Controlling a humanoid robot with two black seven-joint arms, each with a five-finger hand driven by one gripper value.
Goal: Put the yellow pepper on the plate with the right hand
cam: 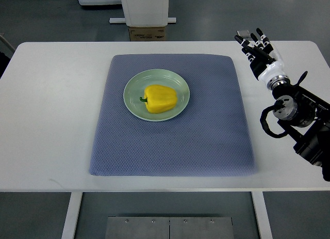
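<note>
The right arm's black links are cut off at the right edge, and a box on the floor beyond the table (46,120) carries print too small to read. The right hand (257,47) hangs over the table's far right corner, off the blue mat (170,146), fingers (260,37) stretched loosely toward the far side and grasping nothing; the yellow pepper (160,98) lies on its side in the pale green plate (133,89) on the mat's far half, stem pointing left, well apart from the hand.

You are looking at a white table (46,120) filling most of the frame, a blue-grey quilted mat (172,141) lying square at its centre, and a white pedestal (144,9) standing at the upper middle on grey floor (31,218).
</note>
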